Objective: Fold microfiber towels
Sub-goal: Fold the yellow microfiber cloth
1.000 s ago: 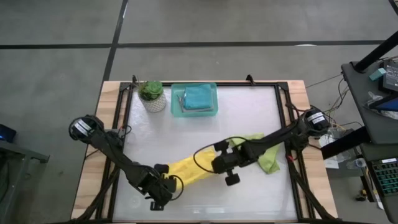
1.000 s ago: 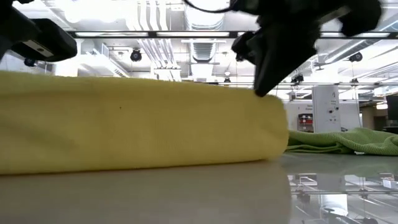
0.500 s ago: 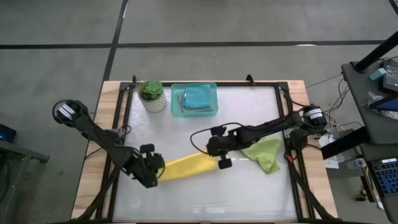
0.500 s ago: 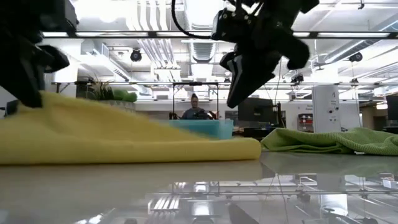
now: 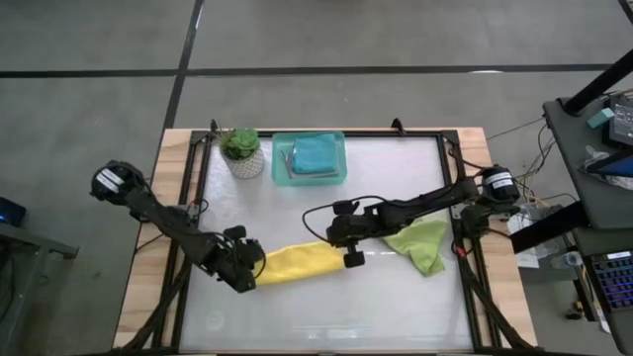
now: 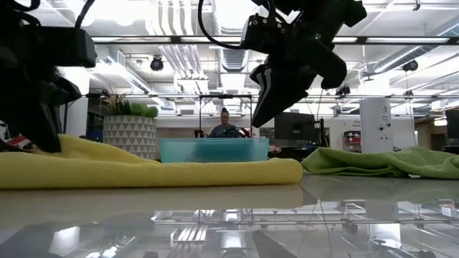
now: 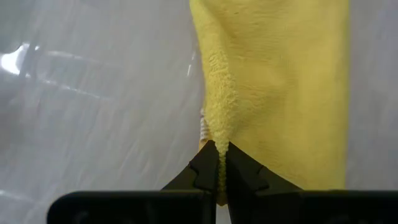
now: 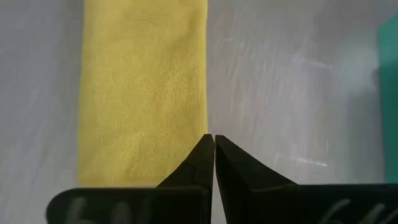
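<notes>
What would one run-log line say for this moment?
left gripper: shut on yellow towel | right gripper: shut, empty, at its other end | lime green towel: unfolded

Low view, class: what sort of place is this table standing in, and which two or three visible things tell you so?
Probably a large open lab or workshop, not a home: exposed ceiling ducts and strip lights, a person seated at benches with monitors behind the table, and equipment with loose cables beside it.

Yellow towel (image 5: pixel 302 262), lime green towel (image 5: pixel 420 244), teal tray (image 5: pixel 309 159), white triangle-patterned plant pot (image 6: pixel 130 136).
</notes>
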`<state>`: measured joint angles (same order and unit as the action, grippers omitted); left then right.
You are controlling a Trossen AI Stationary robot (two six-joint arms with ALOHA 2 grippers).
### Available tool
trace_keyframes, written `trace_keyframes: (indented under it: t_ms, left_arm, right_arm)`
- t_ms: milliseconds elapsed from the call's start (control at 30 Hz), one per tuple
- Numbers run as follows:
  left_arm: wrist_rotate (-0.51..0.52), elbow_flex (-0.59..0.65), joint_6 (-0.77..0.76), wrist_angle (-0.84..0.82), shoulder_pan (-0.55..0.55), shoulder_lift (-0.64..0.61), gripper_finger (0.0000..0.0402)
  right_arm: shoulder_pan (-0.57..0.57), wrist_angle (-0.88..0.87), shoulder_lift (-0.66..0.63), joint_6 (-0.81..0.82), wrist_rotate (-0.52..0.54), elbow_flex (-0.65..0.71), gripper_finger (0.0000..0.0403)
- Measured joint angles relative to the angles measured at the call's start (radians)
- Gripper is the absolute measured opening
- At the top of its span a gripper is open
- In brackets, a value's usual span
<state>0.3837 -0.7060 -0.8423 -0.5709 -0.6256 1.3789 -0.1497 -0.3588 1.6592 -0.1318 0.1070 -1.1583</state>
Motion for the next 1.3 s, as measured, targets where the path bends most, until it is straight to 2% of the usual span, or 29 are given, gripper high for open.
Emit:
trace_keyframes:
  t_ms: [200, 500, 767, 1000, 1300]
  left_arm:
    - [0.019, 0.0, -0.07, -0.006, 0.005, 0.04, 0.0015]
    - [0.019, -0.002, -0.095, -0.034, 0.017, 0.049, 0.009]
    - [0.016, -0.067, -0.072, -0.129, 0.034, 0.047, 0.0146]
    - [0.011, -0.134, -0.009, -0.129, 0.039, 0.046, 0.0153]
    - [0.01, -0.219, -0.007, -0.18, 0.042, 0.045, 0.0153]
  right_arm:
    - [0.0, 0.078, 0.0, 0.002, -0.001, 0.025, 0.0008]
    - [0.0, 0.162, 0.0, -0.003, -0.002, 0.091, 0.0008]
    - [0.0, 0.251, 0.0, -0.008, -0.002, 0.144, 0.0008]
    - [0.0, 0.291, 0.0, -0.013, -0.002, 0.179, 0.0008]
    - [0.0, 0.331, 0.0, -0.011, -0.002, 0.18, 0.0008]
